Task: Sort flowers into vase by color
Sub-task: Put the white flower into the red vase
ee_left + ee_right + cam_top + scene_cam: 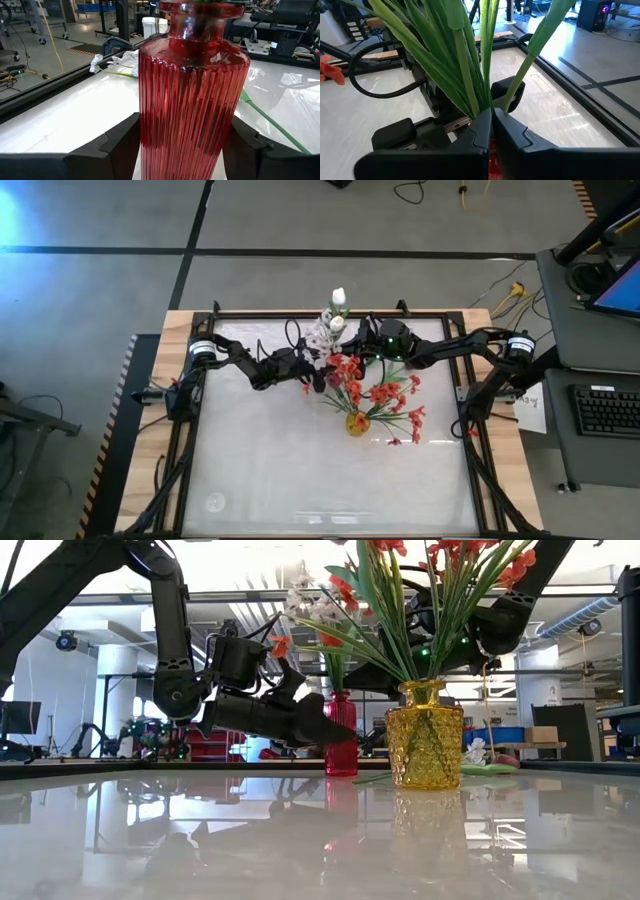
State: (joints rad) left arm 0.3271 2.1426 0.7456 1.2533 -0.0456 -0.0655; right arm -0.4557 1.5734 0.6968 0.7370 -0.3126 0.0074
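Observation:
A red ribbed glass vase stands upright on the table, behind the yellow vase in the low view. White tulips and white blossom sprays rise from it on green stems. My left gripper is level at the red vase's body. My right gripper is above the red vase's mouth, shut on the stems. The yellow vase holds red-orange blossom clusters. One white flower lies flat on the table behind the vases. My left gripper has the red vase's ribbed body between its two fingers, one on each side. It comes in level from the table's left. The vase stands upright with its base on the table. My right gripper pinches several green stems between its shut fingers, just above the red vase's mouth. The fingers lie across the stems, which rise past them and fan outward.
The yellow vase with its spreading flowers stands just near-right of both grippers. The loose white flower's green stem lies across the table beyond the red vase. The table's near half is bare glossy white; a black frame rims it.

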